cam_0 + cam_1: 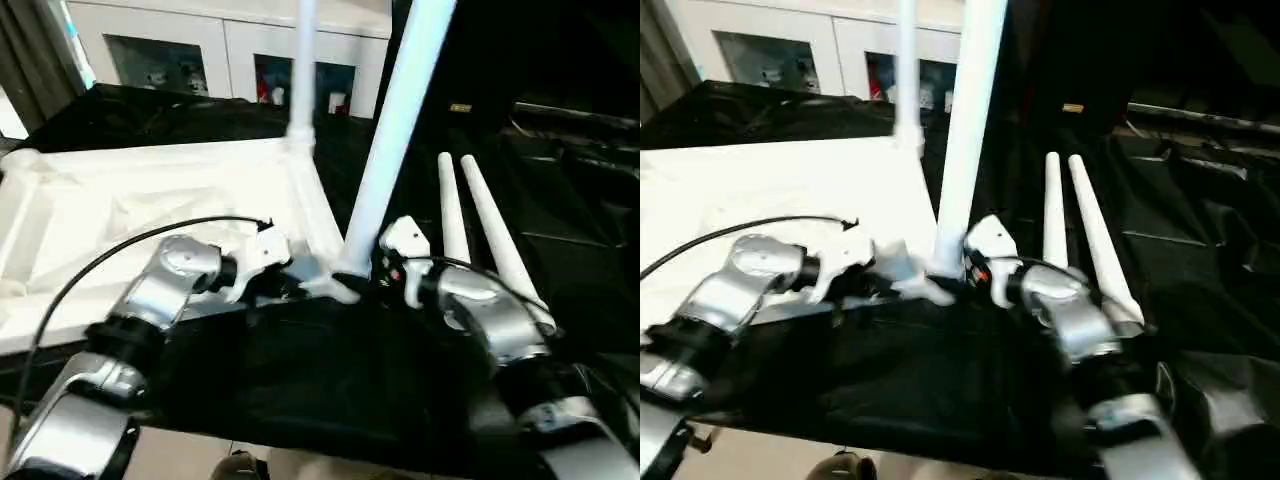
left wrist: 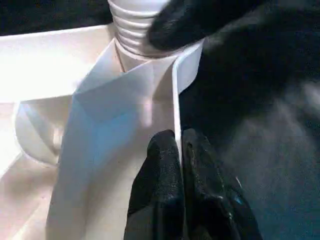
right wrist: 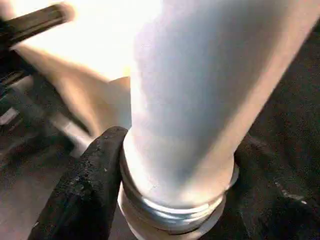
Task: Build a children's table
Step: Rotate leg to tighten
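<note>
step: seating near-corner leg (image 1: 398,130) in tabletop (image 1: 130,215) socket | left gripper (image 2: 177,145): pinched shut on the top's rim, likely steadying it | right gripper (image 3: 175,165): part-open, fingers clasping leg's threaded base; likely twisting it home | two spare legs (image 1: 480,235) lying beside

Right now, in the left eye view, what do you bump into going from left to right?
Tabletop → left gripper pinching its rim → the leg standing in the near corner → right gripper round its base → two loose legs lying on black cloth.
</note>
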